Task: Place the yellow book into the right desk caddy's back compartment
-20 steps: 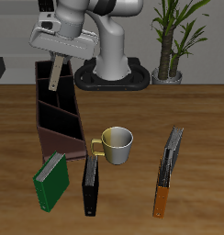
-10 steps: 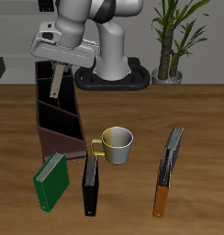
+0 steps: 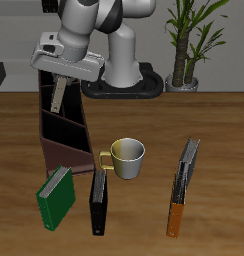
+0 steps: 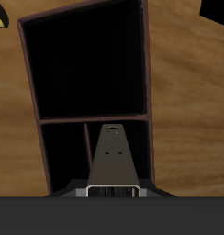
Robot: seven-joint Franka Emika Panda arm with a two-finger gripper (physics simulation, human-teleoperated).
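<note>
Gripping the yellow book, the tool hangs in the upper left of the exterior view, its two fingers closed on the top of the book. The book hangs almost straight down, a little tilted. Its low end dips into the far end of the right desk caddy. That end cell is the back compartment, the one closest to the robot's base.

The white arm bends over from the base at the back of the surface. Its wrist leans forward, so the tool points down over the caddy.

From the wrist view, the book looks like a thin grey strip running away from the tool, over the dark cells of the caddy.

Lower in the exterior view sit a green book, a black book, a cup in the middle, and a dark book with an orange end on the right side of the frame.
</note>
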